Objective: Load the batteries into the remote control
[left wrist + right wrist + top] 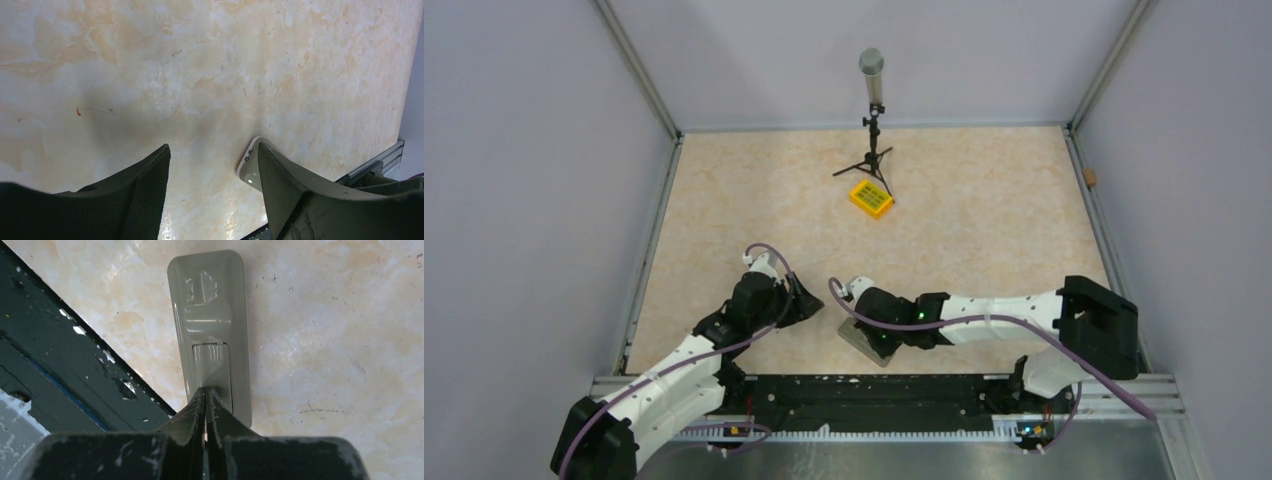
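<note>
1. Plainly, the remote control [210, 325] lies back-up on the desk [984, 220], close to the near edge and just beside the black rail [60, 350]. Its battery cover [212, 365] is on.
2. It looks like a light, stiff shell of smooth glossy plastic, so I judge it will skate on the polished desk if pushed from one end without being steadied.
3. The best hold is probably across the long edges, mid-body. The cover likely needs a sliding push on its ribbed end, not a pinch.
4. The right claw [206, 392] is pressed fully together with nothing between its fingers, and its tips rest on the cover's near end.
5. The left claw [213, 146] is spread wide and empty, low over bare desk. One corner of the remote shows just beside its right-hand finger.
6. The count is one remote control, one cover, one yellow keypad box [871, 198] and one tripod stand [873, 130], the last two close together at the far side.
7. No batteries show in any view. Small smooth cylinders would likely roll and be fiddly to pinch.
</note>
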`<state>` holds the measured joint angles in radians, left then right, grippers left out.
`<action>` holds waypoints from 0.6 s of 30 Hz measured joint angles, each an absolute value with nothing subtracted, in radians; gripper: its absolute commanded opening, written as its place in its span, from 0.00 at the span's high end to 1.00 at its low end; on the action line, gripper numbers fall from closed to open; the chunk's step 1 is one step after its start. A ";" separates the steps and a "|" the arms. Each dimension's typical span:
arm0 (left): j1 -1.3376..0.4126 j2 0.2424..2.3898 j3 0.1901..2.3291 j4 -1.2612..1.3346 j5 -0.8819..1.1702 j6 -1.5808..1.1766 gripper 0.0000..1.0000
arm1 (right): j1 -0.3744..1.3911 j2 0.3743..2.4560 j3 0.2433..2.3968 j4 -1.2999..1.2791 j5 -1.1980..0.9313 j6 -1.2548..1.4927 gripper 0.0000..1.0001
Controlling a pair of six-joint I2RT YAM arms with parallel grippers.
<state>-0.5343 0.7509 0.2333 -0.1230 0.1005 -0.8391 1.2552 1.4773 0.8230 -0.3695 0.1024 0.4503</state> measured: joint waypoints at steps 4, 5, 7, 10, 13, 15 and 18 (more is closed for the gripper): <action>-0.534 0.749 0.233 -0.123 0.106 -0.839 0.34 | 1.251 1.490 0.823 -0.334 0.103 0.450 1.00; -0.533 0.748 0.233 -0.123 0.108 -0.839 0.34 | 1.250 1.493 0.823 -0.328 0.103 0.450 1.00; -0.532 0.744 0.233 -0.123 0.111 -0.839 0.34 | 1.247 1.495 0.823 -0.320 0.102 0.450 1.00; -0.532 0.741 0.233 -0.123 0.112 -0.839 0.34 | 1.247 1.495 0.825 -0.321 0.104 0.450 1.00; -0.532 0.737 0.233 -0.123 0.115 -0.839 0.34 | 1.247 1.492 0.825 -0.327 0.107 0.451 1.00; -0.532 0.735 0.233 -0.123 0.115 -0.839 0.34 | 1.247 1.481 0.825 -0.345 0.112 0.452 1.00; -0.532 0.732 0.233 -0.124 0.116 -0.839 0.34 | 1.247 1.446 0.825 -0.382 0.123 0.456 1.00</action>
